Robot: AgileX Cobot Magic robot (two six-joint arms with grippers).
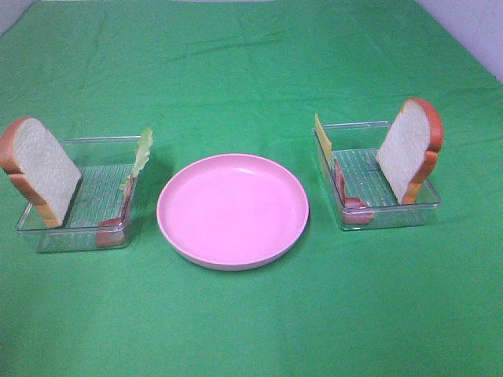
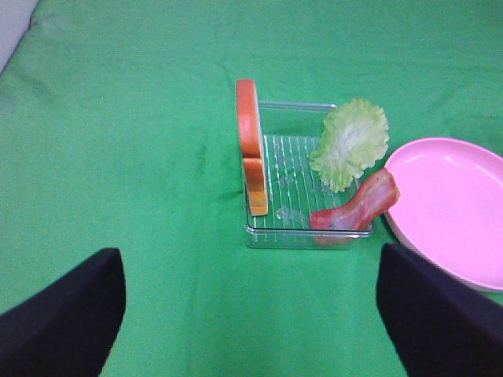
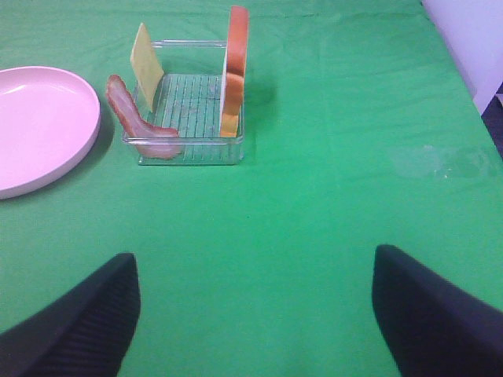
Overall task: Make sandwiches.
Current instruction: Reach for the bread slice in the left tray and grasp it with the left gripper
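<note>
Now the left end effector (image 2: 250, 314) and right end effector (image 3: 255, 314) gape wide, holding nothing; the sandwich parts (image 2: 248, 133) stand in trays (image 3: 189, 153) well ahead of each.

A green cloth (image 1: 251, 71) covers the table. A pink plate (image 1: 233, 210) lies centred, one clear tray (image 1: 71, 239) at nine o'clock, another tray (image 1: 393, 217) at three.

A clear tray (image 2: 302, 236) held an upright bread slice (image 2: 249, 141), with lettuce (image 2: 351, 144) and bacon (image 2: 357, 206) leaning on its side nearest the pink plate (image 2: 456, 212), ahead of the wide-spread left gripper (image 2: 250, 267).
</note>
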